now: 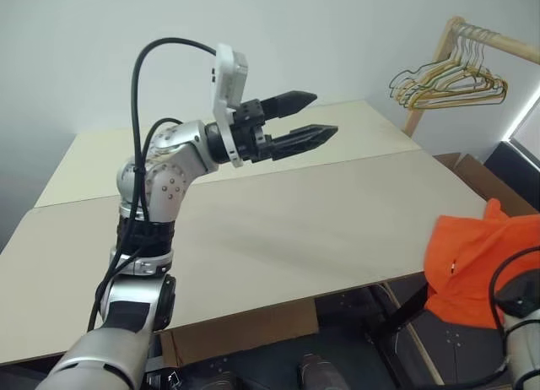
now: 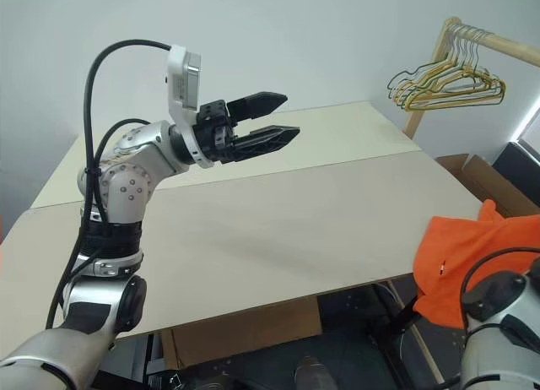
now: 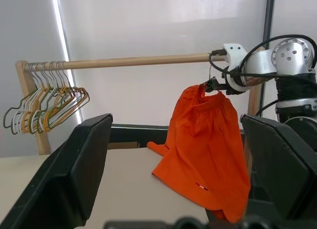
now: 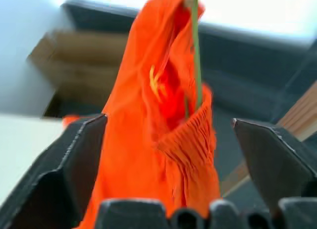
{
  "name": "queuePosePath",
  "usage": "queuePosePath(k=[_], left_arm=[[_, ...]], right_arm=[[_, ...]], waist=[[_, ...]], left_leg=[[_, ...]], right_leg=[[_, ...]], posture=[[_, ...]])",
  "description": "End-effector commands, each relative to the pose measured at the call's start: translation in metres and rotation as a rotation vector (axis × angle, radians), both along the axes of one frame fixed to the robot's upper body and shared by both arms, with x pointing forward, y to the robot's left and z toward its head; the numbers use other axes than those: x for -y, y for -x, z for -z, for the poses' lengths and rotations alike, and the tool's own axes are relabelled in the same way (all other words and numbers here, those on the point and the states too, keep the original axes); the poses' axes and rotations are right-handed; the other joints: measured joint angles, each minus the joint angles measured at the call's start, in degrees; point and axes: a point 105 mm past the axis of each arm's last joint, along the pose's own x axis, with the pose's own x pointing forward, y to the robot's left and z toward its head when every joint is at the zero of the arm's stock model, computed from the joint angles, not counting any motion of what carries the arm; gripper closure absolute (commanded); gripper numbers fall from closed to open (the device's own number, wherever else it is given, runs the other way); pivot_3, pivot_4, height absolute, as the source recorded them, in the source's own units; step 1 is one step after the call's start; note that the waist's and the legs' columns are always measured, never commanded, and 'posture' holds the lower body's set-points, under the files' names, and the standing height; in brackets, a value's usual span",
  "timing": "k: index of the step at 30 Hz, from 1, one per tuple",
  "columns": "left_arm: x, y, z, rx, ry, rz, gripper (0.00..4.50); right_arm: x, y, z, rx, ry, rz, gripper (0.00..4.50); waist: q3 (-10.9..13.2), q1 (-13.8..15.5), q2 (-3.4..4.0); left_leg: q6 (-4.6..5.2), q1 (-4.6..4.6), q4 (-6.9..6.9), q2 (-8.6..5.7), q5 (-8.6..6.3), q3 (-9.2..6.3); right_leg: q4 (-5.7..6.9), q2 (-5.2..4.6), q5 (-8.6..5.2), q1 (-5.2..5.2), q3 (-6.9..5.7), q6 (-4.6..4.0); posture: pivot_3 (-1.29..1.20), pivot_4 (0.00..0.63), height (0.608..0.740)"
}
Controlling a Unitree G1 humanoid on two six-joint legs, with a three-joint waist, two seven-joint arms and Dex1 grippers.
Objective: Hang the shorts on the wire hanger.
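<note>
Right wrist view: your right end effector is spread wide w/ shorts hanging between, ungripped; left end effector wide, empty.

The right gripper stood wide open, its two black fingers set well apart on either side of the shorts. The orange fabric hung bunched and draped between them, gathered waistband showing in the folds. A thin wire of the wire hanger ran down into the cloth near its top. Behind, a pale tabletop corner and brown cardboard sat blurred.
</note>
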Motion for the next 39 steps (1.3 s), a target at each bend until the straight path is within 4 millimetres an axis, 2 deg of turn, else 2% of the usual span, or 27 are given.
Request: queuePosePath(k=[1, 3, 6, 8, 9, 10, 11, 14, 16, 18, 19, 23, 27, 30, 32, 39], left_arm=[[-0.003, 0.004, -0.008, 0.043, 0.004, -0.017, 0.0], [-0.004, 0.004, -0.008, 0.046, 0.005, -0.022, 0.0], [-0.006, 0.0, -0.007, 0.065, 0.017, -0.06, 0.0], [-0.01, -0.004, -0.004, 0.093, 0.027, -0.111, 0.0], [-0.014, -0.007, 0.001, 0.121, 0.007, -0.161, 0.0], [-0.018, -0.009, 0.005, 0.142, -0.012, -0.188, 0.0], [-0.023, -0.01, 0.01, 0.176, -0.036, -0.211, 0.0], [-0.035, -0.009, 0.022, 0.193, -0.083, -0.218, 0.0], [-0.044, -0.011, 0.038, 0.218, -0.181, -0.254, 0.0], [-0.057, -0.014, 0.058, 0.25, -0.301, -0.291, 0.0], [-0.064, -0.015, 0.066, 0.231, -0.334, -0.308, 0.0], [-0.08, -0.018, 0.08, 0.212, -0.395, -0.347, 0.0], [-0.086, -0.016, 0.082, 0.214, -0.421, -0.351, 0.0], [-0.086, -0.015, 0.08, 0.212, -0.415, -0.346, 0.0], [-0.085, -0.014, 0.079, 0.212, -0.412, -0.34, 0.0], [-0.081, -0.015, 0.077, 0.205, -0.395, -0.324, 0.0]], right_arm=[[-0.035, -0.004, -0.046, 0.035, 0.406, 0.049, 0.02], [-0.054, -0.011, -0.057, 0.019, 0.627, 0.037, 0.02], [-0.102, -0.037, -0.063, 0.115, 0.852, -0.205, 0.02], [-0.139, -0.067, -0.048, 0.163, 0.815, -0.57, 0.02], [-0.167, -0.081, -0.031, 0.17, 0.762, -0.856, 0.02], [-0.188, -0.084, -0.019, 0.177, 0.747, -1.055, 0.02], [-0.205, -0.084, -0.007, 0.158, 0.737, -1.226, 0.02], [-0.23, -0.079, 0.011, 0.14, 0.682, -1.516, 0.02], [-0.243, -0.071, 0.022, 0.1, 0.632, -1.713, 0.02], [-0.249, -0.062, 0.031, 0.059, 0.59, -1.867, 0.02], [-0.247, -0.059, 0.036, 0.029, 0.579, -1.913, 0.02], [-0.239, -0.052, 0.046, -0.035, 0.54, -1.98, 0.02], [-0.235, -0.053, 0.052, -0.06, 0.529, -1.985, 0.02], [-0.235, -0.054, 0.054, -0.059, 0.527, -1.974, 0.02], [-0.235, -0.054, 0.056, -0.057, 0.527, -1.97, 0.02], [-0.232, -0.052, 0.057, -0.064, 0.535, -1.953, 0.02]], waist=[[0.0, 0.1, 0.0], [0.0, 0.2, -0.02], [0.0, 0.3, -0.07], [0.1, 0.3, -0.15], [0.1, 0.3, -0.24], [0.1, 0.5, -0.28], [0.2, 0.6, -0.42], [0.4, 1.8, -0.61], [0.4, 2.8, -0.66], [0.5, 4.0, -0.79], [0.5, 4.8, -0.84], [0.8, 7.8, -1.38], [0.9, 9.9, -1.48], [0.8, 11.1, -1.53], [0.8, 11.6, -1.53], [0.8, 12.7, -1.53]], left_leg=[[0.0, -0.01, -0.01, -0.01, 0.0, 0.0], [0.0, -0.04, -0.01, -0.02, 0.0, 0.0], [0.0, -0.05, -0.01, -0.04, 0.0, 0.0], [0.0, -0.06, -0.01, -0.06, 0.0, 0.0], [0.0, -0.02, -0.01, -0.05, 0.0, -0.01], [0.0, 0.01, -0.02, -0.04, 0.0, -0.04], [0.0, 0.11, -0.03, 0.0, 0.0, -0.09], [0.02, 0.43, -0.08, 0.11, -0.02, -0.2], [0.02, 0.43, -0.05, 0.18, -0.01, -0.17], [0.02, 0.49, -0.06, 0.19, -0.02, -0.14], [0.01, 0.56, -0.07, 0.24, -0.02, -0.14], [0.03, 0.57, -0.07, 0.41, -0.04, -0.1], [0.01, 0.44, -0.06, 0.43, -0.05, -0.02], [0.02, 0.01, -0.02, 0.42, -0.05, 0.03], [0.02, -0.3, 0.03, 0.43, -0.04, 0.04], [0.02, -0.38, 0.01, 0.43, -0.04, 0.27]], right_leg=[[0.01, -0.01, 0.0, -0.02, 0.0, 0.01], [0.01, -0.01, 0.01, -0.06, 0.0, 0.02], [-0.03, -0.03, 0.06, -0.06, -0.01, 0.18], [-0.03, -0.04, 0.14, -0.07, 0.0, 0.33], [-0.01, -0.02, 0.14, -0.03, 0.0, 0.34], [-0.03, 0.0, 0.17, 0.02, -0.02, 0.38], [-0.06, 0.04, 0.18, 0.17, -0.07, 0.37], [-0.1, 0.08, 0.15, 0.54, -0.27, 0.33], [-0.09, 0.02, 0.16, 0.54, -0.26, 0.32], [-0.12, 0.01, 0.14, 0.6, -0.27, 0.27], [-0.17, 0.02, -0.04, 0.67, -0.32, -0.04], [-0.18, 0.03, -0.1, 0.66, -0.48, -0.23], [-0.2, -0.05, -0.08, 0.49, -0.51, -0.25], [-0.18, -0.09, -0.02, 0.02, -0.49, -0.3], [-0.12, -0.05, 0.34, -0.29, -0.51, -0.44], [-0.14, 0.02, 0.37, -0.29, -0.67, -0.39]], posture=[[-0.08, 0.0, 0.74], [-0.07, 0.0, 0.74], [-0.06, 0.0, 0.74], [-0.05, 0.0, 0.74], [-0.03, 0.0, 0.74], [-0.03, 0.0, 0.74], [0.0, 0.0, 0.74], [0.04, 0.0, 0.74], [0.07, 0.0, 0.74], [0.1, 0.0, 0.74], [0.11, 0.0, 0.74], [0.13, 0.0, 0.74], [0.16, 0.0, 0.74], [0.16, 0.0, 0.74], [0.16, 0.0, 0.74], [0.15, 0.0, 0.74]])
